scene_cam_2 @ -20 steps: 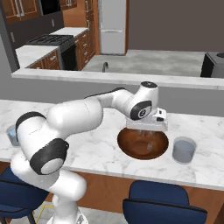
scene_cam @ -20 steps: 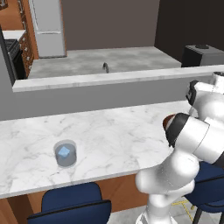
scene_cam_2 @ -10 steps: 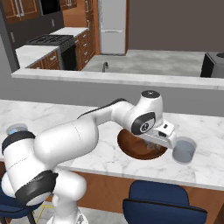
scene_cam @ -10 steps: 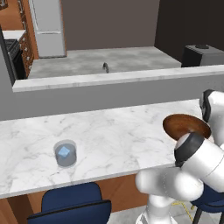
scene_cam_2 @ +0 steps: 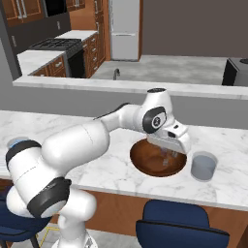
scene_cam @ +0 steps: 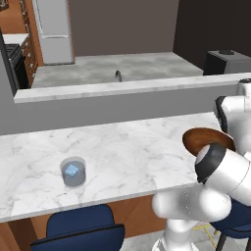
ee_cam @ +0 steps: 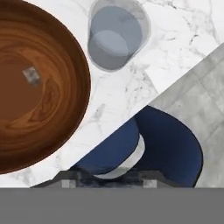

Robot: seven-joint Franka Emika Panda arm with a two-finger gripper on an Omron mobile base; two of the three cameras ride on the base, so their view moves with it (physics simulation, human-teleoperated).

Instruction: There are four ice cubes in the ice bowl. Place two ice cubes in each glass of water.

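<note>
Flat, even rendered light all round, no glare. Soft faint shadows on my worktop (scene_cam: 127,147). Base views sharp; far room wall dim. Hand view coarse, blocky along the bottom; bowl (ee_cam: 39,87) grain slightly smeared.

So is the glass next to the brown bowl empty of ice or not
Empty of ice, as far as shows: the hand view looks straight down into that glass beside the ice bowl and shows plain bluish water, no cube.
</note>
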